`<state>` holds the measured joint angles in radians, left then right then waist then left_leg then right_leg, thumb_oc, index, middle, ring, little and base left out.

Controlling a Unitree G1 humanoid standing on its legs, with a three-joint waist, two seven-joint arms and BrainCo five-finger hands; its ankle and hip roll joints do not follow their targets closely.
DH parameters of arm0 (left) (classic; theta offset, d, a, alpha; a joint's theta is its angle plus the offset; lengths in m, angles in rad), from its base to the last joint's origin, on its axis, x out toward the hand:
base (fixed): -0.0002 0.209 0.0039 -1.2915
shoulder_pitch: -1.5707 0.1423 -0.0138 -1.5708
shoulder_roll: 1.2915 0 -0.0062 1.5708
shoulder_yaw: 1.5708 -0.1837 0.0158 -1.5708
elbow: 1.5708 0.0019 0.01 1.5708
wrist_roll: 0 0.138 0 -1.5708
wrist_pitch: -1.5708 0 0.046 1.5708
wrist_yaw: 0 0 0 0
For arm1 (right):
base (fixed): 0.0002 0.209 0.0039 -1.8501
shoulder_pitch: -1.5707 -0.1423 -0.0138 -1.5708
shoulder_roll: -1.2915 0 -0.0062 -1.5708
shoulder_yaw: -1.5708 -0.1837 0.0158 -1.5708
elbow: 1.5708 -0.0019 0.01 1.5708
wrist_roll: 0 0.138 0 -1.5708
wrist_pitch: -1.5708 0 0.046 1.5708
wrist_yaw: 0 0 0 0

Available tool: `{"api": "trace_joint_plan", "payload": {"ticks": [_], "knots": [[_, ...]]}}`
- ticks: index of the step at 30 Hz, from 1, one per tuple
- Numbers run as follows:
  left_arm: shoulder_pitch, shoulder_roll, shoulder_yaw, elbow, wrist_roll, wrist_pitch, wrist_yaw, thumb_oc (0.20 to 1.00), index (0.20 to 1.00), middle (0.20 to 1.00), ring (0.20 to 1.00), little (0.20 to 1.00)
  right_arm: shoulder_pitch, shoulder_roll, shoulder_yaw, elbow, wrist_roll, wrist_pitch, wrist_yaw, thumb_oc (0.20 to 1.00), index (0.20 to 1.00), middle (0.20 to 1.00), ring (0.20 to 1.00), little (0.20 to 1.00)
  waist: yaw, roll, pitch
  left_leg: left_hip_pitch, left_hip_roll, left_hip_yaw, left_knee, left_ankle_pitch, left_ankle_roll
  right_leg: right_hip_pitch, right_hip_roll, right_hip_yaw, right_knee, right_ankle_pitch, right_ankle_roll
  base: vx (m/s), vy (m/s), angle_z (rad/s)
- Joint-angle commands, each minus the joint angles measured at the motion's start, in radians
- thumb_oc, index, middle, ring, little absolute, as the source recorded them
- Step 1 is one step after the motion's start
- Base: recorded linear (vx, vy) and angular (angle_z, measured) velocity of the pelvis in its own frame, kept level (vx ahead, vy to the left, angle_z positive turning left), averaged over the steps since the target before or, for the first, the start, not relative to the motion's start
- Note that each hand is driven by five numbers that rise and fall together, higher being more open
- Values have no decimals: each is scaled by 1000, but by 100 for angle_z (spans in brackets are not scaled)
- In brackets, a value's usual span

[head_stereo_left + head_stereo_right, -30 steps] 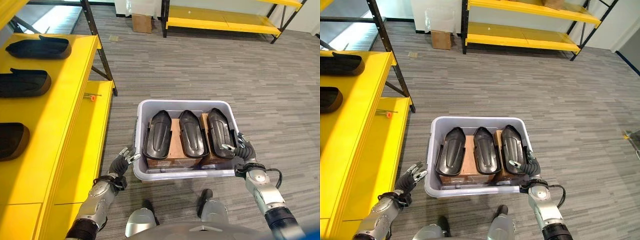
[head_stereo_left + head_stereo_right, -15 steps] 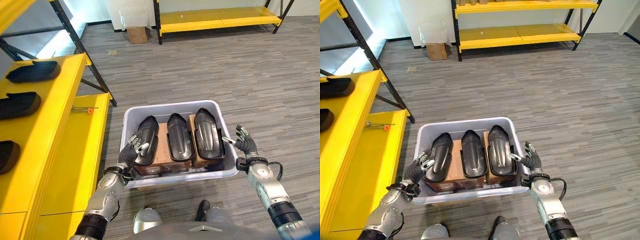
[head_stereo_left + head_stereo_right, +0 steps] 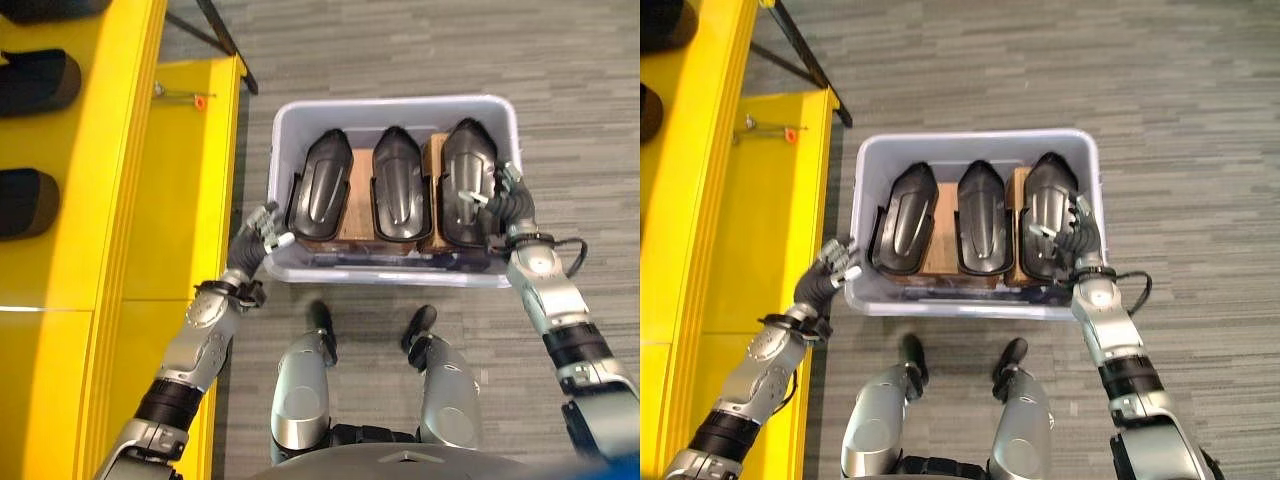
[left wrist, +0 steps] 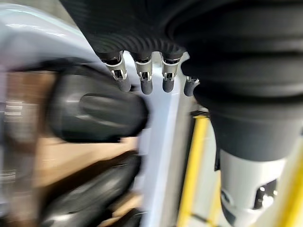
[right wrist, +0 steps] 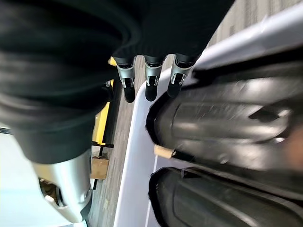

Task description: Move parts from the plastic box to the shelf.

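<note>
Three black parts [image 3: 399,190] are sitting in the plastic box [image 3: 290,120]; the left hand [image 3: 258,232] and right hand [image 3: 505,203] are hovering with relaxed fingers, holding nothing.

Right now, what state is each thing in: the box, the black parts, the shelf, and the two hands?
Plastic box: on the floor, holding three parts.
Black parts: lying side by side, none lifted.
Shelf: already carries parts.
Left hand: open, at the box's left wall.
Right hand: open, over the rightmost part.

My arms are silver-grey; my left hand [image 3: 254,243] and right hand [image 3: 506,204] have silver fingers with dark tips, with dark ribbed covers over their backs and wrists.
</note>
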<state>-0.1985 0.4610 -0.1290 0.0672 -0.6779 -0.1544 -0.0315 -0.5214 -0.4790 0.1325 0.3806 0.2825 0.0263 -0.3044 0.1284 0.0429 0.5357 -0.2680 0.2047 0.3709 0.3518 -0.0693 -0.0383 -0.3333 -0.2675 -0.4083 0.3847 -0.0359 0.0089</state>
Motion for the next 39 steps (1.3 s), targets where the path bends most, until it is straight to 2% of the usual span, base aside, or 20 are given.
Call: {"api": "trace_joint_plan", "payload": {"ticks": [1,2,3,6,8,10,13,15,17,19,24,26,32,39], "knots": [[-13,40,48,-126,-2,-163,30,1000,1000,1000,1000,1000,-31,-19,-13,7,-21,-29,-102,1000,1000,1000,1000,1000,17,-4,-38,-25,-7,-36,-32,-4,-6,16,-68,-18,175,-150,102,-149,-16,36],[-34,20,66,-148,-182,-136,18,1000,1000,1000,1000,1000,-53,-31,-20,27,-25,-41,-111,1000,1000,1000,1000,1000,19,3,-27,-52,-5,-35,-22,0,-6,-12,-74,-19,207,-167,96,-93,-5,29],[-42,6,70,-151,-237,-124,31,1000,1000,1000,1000,1000,-64,-27,-12,30,-31,-38,-123,1000,1000,1000,1000,1000,20,4,-21,-65,-7,-36,-17,2,-6,-27,-74,-15,221,-171,96,-83,-24,24],[-82,-23,53,-149,-134,-131,49,1000,1000,1000,1000,1000,-94,5,17,32,-15,-19,-178,1000,1000,1000,1000,1000,25,-9,-16,-120,-4,-36,-3,3,-2,-78,-75,-17,251,-178,93,-68,-94,4],[-85,-30,45,-165,-146,-107,49,1000,1000,1000,1000,1000,-90,5,13,32,-7,-19,-206,1000,1000,1000,1000,1000,28,-15,-16,-154,-3,-36,-2,8,0,-106,-73,-22,254,-178,89,-54,-82,9],[-73,-39,38,-165,-190,-86,60,1000,1000,1000,1000,1000,-86,7,7,35,3,18,-249,1000,1000,1000,1000,1000,28,-17,-16,-175,-3,-37,-1,10,-3,-126,-65,-18,253,-175,89,-12,-18,3],[-69,-53,18,-148,-157,-62,56,1000,1000,1000,1000,1000,-101,14,15,81,52,54,-274,1000,1000,1000,1000,1000,29,-20,-16,-206,2,-36,7,10,-5,-155,-58,-15,256,-173,87,-22,-32,-2],[-65,-54,3,-143,-155,-55,44,1000,1000,1000,1000,1000,-109,14,15,109,96,54,-290,1000,1000,1000,1000,1000,31,-18,-16,-228,8,-34,10,14,-7,-175,-57,-18,259,-170,86,-32,-21,-4],[-63,-54,-11,-133,-153,-56,41,1000,1000,1000,1000,1000,-114,15,7,131,128,17,-328,1000,1000,1000,1000,1000,30,-15,-16,-241,10,-32,10,16,-9,-189,-53,-16,259,-166,85,-13,-2,-7],[-65,-54,-24,-124,-160,-51,56,1000,1000,1000,1000,1000,-121,20,-2,150,149,0,-308,1000,1000,1000,1000,1000,28,-11,-16,-253,11,-28,11,18,-11,-204,-51,-15,263,-164,86,-14,23,-4],[-78,-68,-47,-97,-186,-31,96,1000,1000,1000,1000,1000,-141,28,10,190,155,26,-262,1000,1000,1000,1000,1000,27,0,-16,-271,5,-26,16,19,-11,-228,-51,-12,274,-161,86,2,18,-1],[-79,-70,-50,-92,-195,-28,106,1000,1000,1000,1000,1000,-151,26,22,202,147,-11,-229,1000,1000,1000,1000,1000,29,8,-16,-280,3,-26,16,22,-13,-240,-54,-12,281,-160,87,0,0,0],[-73,-72,-47,-100,-203,-1,108,1000,1000,1000,1000,1000,-174,24,40,160,104,-28,-118,1000,1000,1000,1000,1000,34,18,-16,-291,-4,-36,36,16,-10,-258,-64,-7,315,-168,89,3,-2,1],[-69,-83,-54,-100,-193,10,94,1000,1000,1000,1000,1000,-201,53,89,100,74,-34,-58,1000,1000,1000,1000,1000,42,25,-16,-286,-12,-35,28,23,-7,-261,-66,-11,326,-168,89,2,-1,1]]}}
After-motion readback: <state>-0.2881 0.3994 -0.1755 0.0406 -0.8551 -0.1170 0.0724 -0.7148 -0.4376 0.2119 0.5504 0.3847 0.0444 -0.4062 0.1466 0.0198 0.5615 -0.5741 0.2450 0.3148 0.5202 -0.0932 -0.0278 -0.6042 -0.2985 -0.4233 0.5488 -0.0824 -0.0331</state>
